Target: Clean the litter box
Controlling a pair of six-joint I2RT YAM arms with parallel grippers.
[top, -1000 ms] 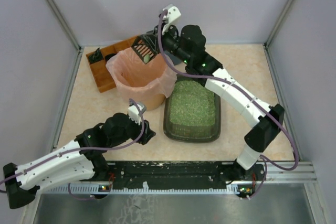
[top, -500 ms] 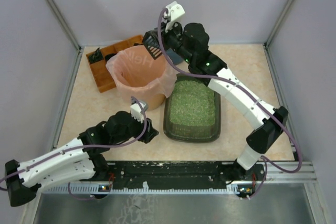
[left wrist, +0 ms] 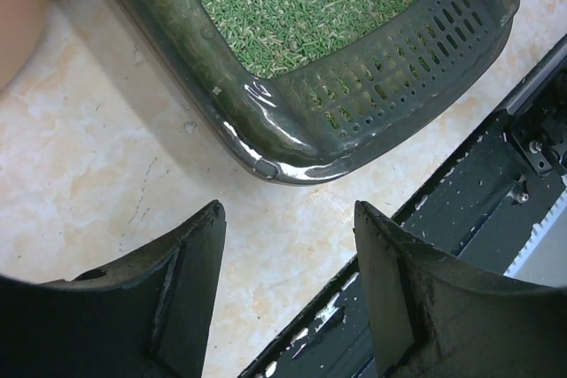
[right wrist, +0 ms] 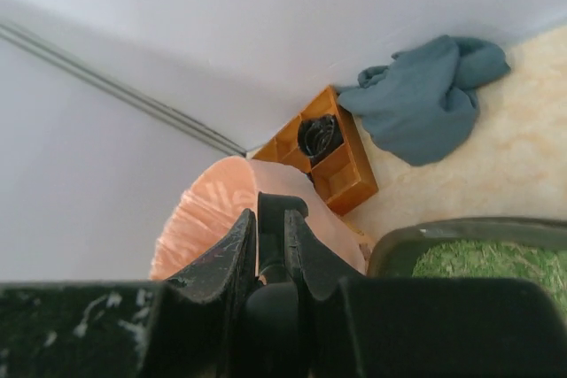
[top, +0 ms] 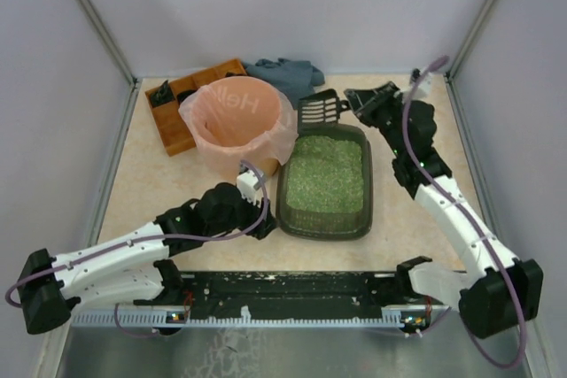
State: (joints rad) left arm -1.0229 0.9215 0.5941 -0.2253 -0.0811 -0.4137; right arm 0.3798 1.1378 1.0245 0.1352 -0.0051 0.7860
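Observation:
The litter box [top: 322, 231] is a dark grey-green tray holding pale green granules [top: 326, 174], in the middle of the table. My left gripper [top: 266, 219] is open and empty, just short of the box's near left corner [left wrist: 283, 152]; in the left wrist view the gripper [left wrist: 288, 219] has its jaws wide apart over bare table. My right gripper [top: 353, 99] is shut on the handle of a black slotted scoop [top: 322, 111], held at the box's far end. In the right wrist view the gripper [right wrist: 270, 219] clamps the scoop handle [right wrist: 276, 205].
A round pink-bagged bin [top: 237, 126] stands left of the box, touching it. An orange compartmented tray [top: 190, 104] sits behind the bin, and a blue-grey cloth [top: 285, 70] lies at the back wall. The black base rail [top: 292, 289] runs along the near edge.
My right arm swung right with the scoop, from above the pink bin to the litter box's far end. My left gripper moved right toward the box's near left corner.

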